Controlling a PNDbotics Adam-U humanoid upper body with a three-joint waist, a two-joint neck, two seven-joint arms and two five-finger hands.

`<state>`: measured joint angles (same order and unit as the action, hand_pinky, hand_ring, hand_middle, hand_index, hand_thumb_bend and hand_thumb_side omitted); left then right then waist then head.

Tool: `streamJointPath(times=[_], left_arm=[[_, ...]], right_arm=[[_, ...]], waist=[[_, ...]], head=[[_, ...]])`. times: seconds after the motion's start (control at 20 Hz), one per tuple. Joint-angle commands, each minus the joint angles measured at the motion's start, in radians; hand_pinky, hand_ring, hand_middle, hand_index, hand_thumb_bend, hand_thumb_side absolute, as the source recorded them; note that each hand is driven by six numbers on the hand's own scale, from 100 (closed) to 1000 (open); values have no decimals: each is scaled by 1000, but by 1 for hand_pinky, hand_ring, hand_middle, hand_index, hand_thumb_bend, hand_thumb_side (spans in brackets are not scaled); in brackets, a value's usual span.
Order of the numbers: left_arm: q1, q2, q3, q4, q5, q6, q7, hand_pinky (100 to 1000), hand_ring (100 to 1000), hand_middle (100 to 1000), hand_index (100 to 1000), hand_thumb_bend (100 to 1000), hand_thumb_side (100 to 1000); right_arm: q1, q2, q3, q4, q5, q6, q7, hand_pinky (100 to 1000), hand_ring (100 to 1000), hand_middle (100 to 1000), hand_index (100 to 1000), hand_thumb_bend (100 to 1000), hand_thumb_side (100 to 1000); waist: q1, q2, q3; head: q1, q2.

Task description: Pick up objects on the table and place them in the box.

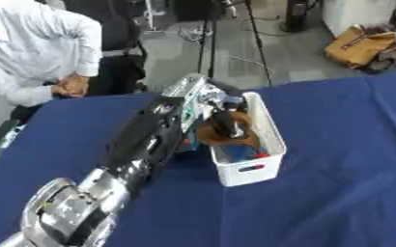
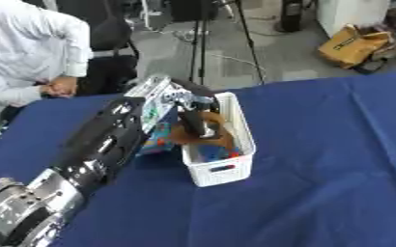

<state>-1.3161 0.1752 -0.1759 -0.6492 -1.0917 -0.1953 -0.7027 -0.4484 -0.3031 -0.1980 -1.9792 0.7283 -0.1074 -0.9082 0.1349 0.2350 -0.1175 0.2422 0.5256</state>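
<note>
A white box (image 1: 272, 135) stands on the blue table, a little right of centre. My left arm comes in from the lower left and ends at the box's left rim. My left hand (image 1: 225, 119) is over the box with dark fingers curled on a brown rounded object (image 1: 224, 137), which sits in the upper part of the box. Blue and red things (image 1: 245, 154) lie deeper in the box. A colourful flat package (image 2: 155, 137) shows beside the box's left wall, partly hidden by my arm. My right hand shows in neither view.
Blue cloth (image 1: 345, 183) covers the table to the right of and in front of the box. A person sits at the far left edge, hands off the table. A tan bag (image 1: 359, 46) and a tripod's legs (image 1: 256, 38) are on the floor beyond.
</note>
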Motion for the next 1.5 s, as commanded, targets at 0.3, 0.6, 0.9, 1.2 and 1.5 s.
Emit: streamJointPath(times=[0.3,0.6,0.9,1.2,1.5], left_arm=[[-34,24,7,-29,7,-1,50,604,761,818,871,100,463],[-36,21,5,-33,-10,-5,99,694,824,870,920,100,459],[-34,15,5,-21,-40,-13,94,957,969,951,1000,121,525],[-35,11,11,-9,-27,-53,33,1000,1000,977,1000,191,661],[-43,11,16,-2,-4,-62,-54,1000,1000,995,1000,222,737]], right_arm=[[-10,-3,5,-21,-9,-4,1,752,709,609,577,100,551],[-10,-1,6,-21,-11,-5,1,751,709,609,576,100,548],[-12,0,6,-21,-12,-8,1,750,708,608,575,100,547],[-12,1,7,-21,-14,-7,1,749,708,607,574,100,546],[-12,2,10,-21,-15,-8,1,748,708,606,572,100,538]], waist=[[-4,-25,-1],[-2,-26,-2],[-2,-24,-6],[-3,-22,-6],[-3,-23,-2]], head=[[-3,1],[-5,1],[-4,1],[-3,3],[-4,7]])
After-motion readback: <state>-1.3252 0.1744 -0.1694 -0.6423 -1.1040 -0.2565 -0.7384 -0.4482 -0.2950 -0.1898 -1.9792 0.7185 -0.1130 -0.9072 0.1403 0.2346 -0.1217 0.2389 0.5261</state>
